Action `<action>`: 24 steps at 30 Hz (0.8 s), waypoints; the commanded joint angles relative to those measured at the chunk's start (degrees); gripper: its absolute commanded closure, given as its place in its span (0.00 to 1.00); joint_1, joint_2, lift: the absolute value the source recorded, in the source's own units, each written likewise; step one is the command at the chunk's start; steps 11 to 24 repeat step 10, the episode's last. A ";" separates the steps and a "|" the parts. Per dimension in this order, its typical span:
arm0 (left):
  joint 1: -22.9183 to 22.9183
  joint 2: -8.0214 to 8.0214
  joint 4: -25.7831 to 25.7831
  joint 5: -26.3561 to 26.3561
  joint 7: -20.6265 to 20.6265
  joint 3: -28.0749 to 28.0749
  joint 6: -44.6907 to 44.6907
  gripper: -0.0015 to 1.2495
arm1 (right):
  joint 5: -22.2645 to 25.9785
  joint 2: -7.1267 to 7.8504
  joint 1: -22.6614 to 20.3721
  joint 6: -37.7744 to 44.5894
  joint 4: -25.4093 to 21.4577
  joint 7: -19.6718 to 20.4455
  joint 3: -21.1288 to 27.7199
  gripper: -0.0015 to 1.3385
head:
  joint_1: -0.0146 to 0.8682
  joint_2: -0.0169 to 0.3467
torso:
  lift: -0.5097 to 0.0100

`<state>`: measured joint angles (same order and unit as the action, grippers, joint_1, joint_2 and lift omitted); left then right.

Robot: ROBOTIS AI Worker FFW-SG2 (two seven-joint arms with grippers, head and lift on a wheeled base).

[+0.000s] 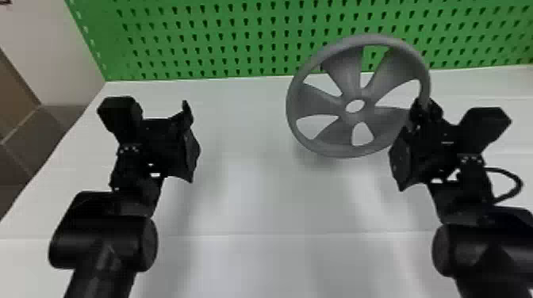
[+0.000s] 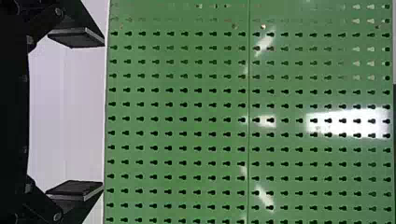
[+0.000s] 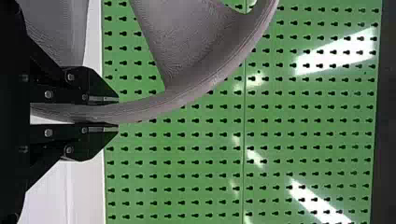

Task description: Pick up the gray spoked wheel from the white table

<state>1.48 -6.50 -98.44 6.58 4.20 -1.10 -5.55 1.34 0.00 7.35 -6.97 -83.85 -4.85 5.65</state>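
Spread across most of the head view, a white table (image 1: 254,206), with seams running from side to side. Along its far edge, a green pegboard (image 1: 238,35) with rows of keyhole-shaped slots; glossy with bright reflections in both wrist views. Past the table's left side, a brown tiled floor (image 1: 20,158).

Up from the bottom edge at the left, the black left arm (image 1: 103,241); at the lower right, the black right arm (image 1: 476,249).

Over the far right part of the table, near the pegboard, the gray spoked wheel (image 1: 345,79): tilted, with five broad spokes around an open hub hole. Cannot tell whether clear of the tabletop or touching it at the lowest edge.

Well to the left of the wheel, above the table, the left gripper (image 1: 170,119), with flat black fingers (image 2: 74,37) spread wide apart in the left wrist view. At the wheel's right side, the right gripper (image 1: 425,109), clamped on the rim (image 3: 154,109), with one finger against each face of it.
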 commanded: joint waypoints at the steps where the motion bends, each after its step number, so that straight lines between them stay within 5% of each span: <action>1: 0.01 0.00 0.00 -0.08 0.02 0.05 -0.07 0.16 | -0.02 -0.05 0.03 0.20 0.00 0.01 0.06 0.84 | 0.90 0.38 | 0.81; 24: -0.08 0.00 -0.09 -0.16 0.02 -0.04 0.02 0.16 | -0.02 -0.05 0.12 0.29 0.00 0.01 -0.12 0.84 | 0.90 0.38 | 0.81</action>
